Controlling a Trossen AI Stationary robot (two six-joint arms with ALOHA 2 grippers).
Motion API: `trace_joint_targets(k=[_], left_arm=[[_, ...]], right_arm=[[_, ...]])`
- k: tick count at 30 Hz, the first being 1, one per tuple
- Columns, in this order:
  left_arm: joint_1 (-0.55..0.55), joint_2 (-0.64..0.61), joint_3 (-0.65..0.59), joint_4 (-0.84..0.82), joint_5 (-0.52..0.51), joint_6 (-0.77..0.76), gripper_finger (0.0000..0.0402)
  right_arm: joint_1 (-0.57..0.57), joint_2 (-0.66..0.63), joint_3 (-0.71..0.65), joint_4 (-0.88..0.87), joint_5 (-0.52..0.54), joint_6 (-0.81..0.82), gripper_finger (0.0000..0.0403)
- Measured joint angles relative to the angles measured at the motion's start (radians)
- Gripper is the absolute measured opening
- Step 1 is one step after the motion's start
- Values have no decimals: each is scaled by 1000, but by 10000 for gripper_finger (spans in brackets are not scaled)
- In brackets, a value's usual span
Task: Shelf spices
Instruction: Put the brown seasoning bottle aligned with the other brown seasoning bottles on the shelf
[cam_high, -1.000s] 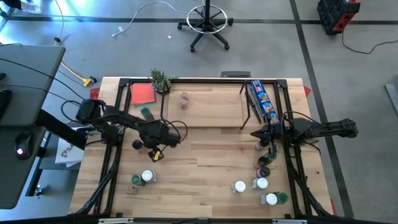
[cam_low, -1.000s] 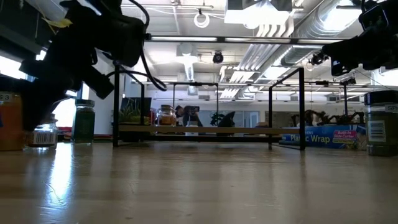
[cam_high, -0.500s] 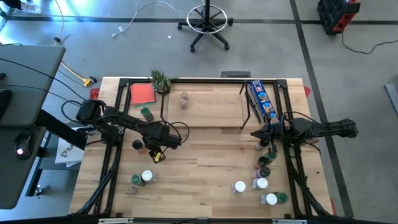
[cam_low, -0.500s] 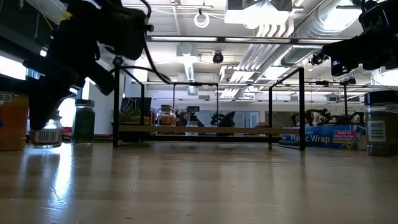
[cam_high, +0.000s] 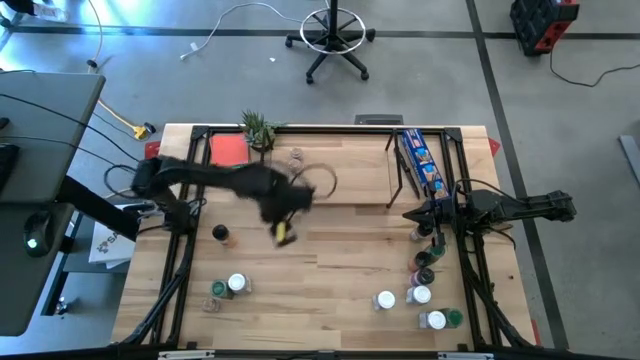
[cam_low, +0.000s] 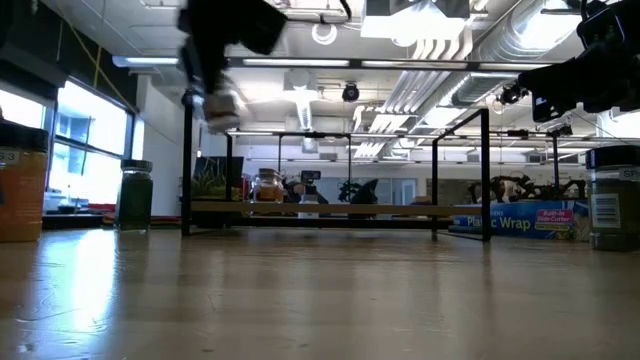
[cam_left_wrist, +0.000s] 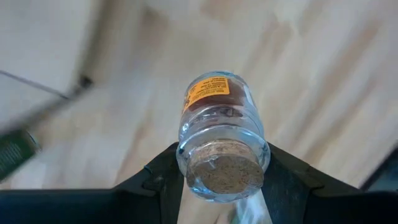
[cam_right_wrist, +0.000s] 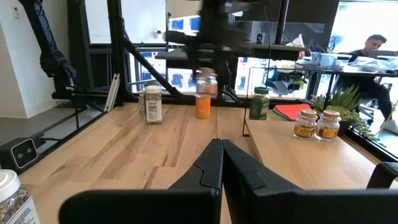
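I have a small clear glass jar (cam_left_wrist: 222, 134), cork-stoppered with an orange label, clamped in my left pincer (cam_left_wrist: 217, 180), lifted above the pale plank worktop (cam_high: 330, 280) beside the light-wood shelf (cam_high: 350, 170). My right pincer (cam_right_wrist: 222, 163) is closed, empty.

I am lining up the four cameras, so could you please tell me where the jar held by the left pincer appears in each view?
High view: the jar is a blur under the left pincer, below the shelf.
Low view: raised, upper left.
Left wrist view: centre, between the fingers.
Right wrist view: blurred, mid-air.
Shared landmark: the orange jar, also in the right wrist view.
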Motion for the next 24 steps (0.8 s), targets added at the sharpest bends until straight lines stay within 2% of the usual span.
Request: trace_joint_targets(k=[5,10,19,24], left_arm=[[162,160,143,-17,-2,79,162],[255,273,231,-78,-30,132,162],[341,302,238,-81,-87,167,163],[355,302,235,-87,-95,206,189]], right_arm=[[0,0,0,0,0,0,0],[0,0,0,0,0,0,0],[0,0,0,0,0,0,0],[0,0,0,0,0,0,0]])
